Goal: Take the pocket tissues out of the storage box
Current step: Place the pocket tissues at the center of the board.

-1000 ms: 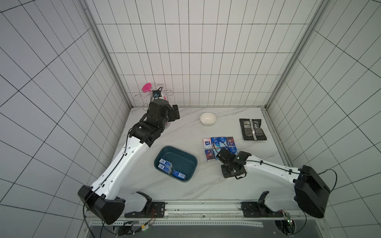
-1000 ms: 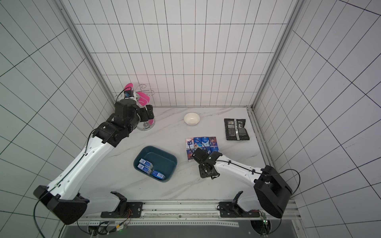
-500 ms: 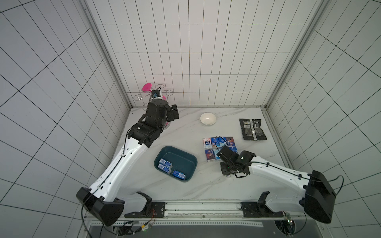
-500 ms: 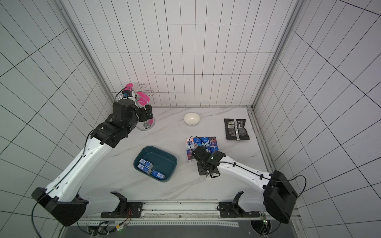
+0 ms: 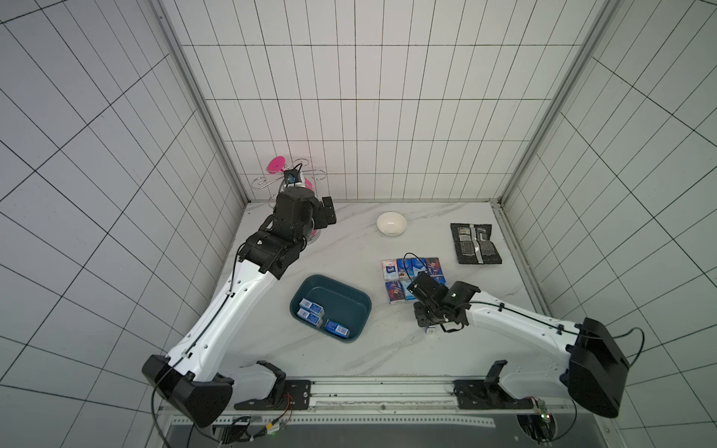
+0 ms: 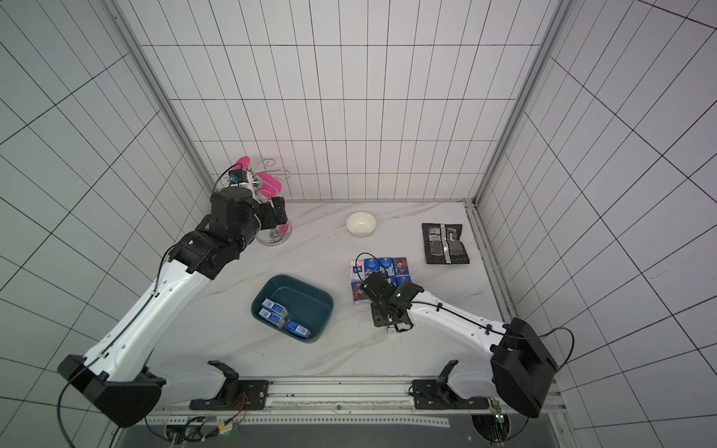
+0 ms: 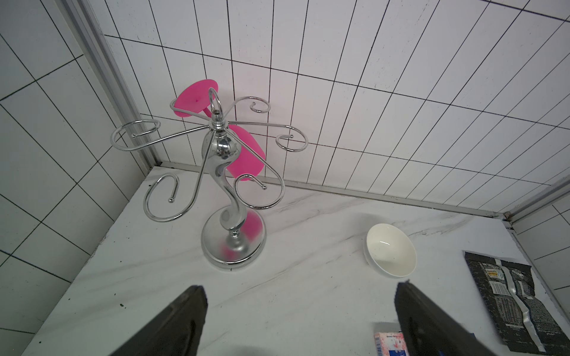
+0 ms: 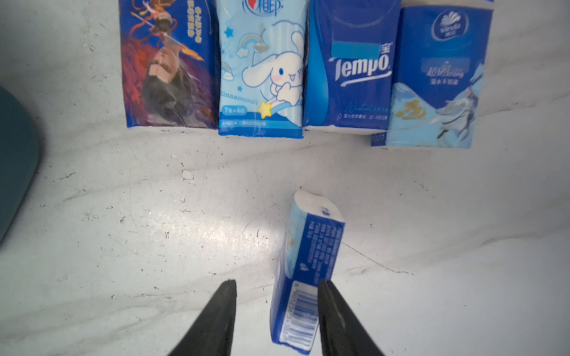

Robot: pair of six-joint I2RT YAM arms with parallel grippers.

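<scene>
**Right tool (image 8: 277, 281) has risen slightly and shifted toward the back**

Its fingers stand partway apart around one blue pack (image 8: 308, 246), which rests on its narrow edge on the surface (image 8: 154, 231). One finger touches the pack and the other shows a gap (so no firm clamp). Just beyond it lie the pocket tissues (image 5: 411, 268) that are already out, flat and side by side in two rows. The right wrist view shows four of them in a row. In both top views the dark teal storage box sits left of that group. It holds three packs (image 5: 311, 308), barcode labels up, crowded into its near-left end; the rest of its floor is bare. Left tool (image 7: 299, 286), unmoved, hangs by the chrome rack (image 7: 229, 212) with its fingers wide. White bowl (image 5: 392, 224) and black foil packet (image 5: 475, 243) lie toward the back wall.
</scene>
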